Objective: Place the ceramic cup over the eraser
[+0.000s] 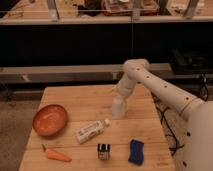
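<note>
Wooden table (70,97): end effector (120,96) above ceramic cup (118,107).

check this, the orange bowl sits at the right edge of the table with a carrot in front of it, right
Not quite. The camera view shows the orange bowl at the left edge of the table, with the carrot in front. The gripper is over the ceramic cup, mid-table.

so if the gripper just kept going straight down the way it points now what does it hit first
The gripper points down at the ceramic cup right beneath it, so it would probably meet the cup first, then the wooden table under it. Whether it already touches the cup is unclear.
</note>
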Robot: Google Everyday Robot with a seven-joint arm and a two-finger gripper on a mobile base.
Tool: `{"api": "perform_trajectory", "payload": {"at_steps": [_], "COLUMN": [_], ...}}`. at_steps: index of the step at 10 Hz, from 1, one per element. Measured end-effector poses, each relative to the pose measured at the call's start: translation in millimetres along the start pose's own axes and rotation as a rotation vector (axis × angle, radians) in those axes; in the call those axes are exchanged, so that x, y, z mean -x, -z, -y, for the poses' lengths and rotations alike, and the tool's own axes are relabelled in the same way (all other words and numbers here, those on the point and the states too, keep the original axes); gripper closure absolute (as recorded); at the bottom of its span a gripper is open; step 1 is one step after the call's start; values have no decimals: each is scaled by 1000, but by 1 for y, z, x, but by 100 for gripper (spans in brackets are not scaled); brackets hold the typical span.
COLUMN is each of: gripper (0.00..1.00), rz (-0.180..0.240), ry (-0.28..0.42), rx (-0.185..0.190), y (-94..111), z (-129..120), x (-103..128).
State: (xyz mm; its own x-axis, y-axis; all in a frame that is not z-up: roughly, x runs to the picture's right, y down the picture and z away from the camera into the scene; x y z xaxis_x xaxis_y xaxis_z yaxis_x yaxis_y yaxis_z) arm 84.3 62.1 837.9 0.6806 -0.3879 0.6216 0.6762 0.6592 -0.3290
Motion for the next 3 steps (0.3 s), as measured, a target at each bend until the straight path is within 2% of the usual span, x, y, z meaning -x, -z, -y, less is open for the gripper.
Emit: {"api": "perform_trajectory", "payload": {"at_steps": [3], "gripper": [20], "rz": [-11], "ry": [4], "rx": [40], "y": [-10], "z": [3], "x": [-1]}}
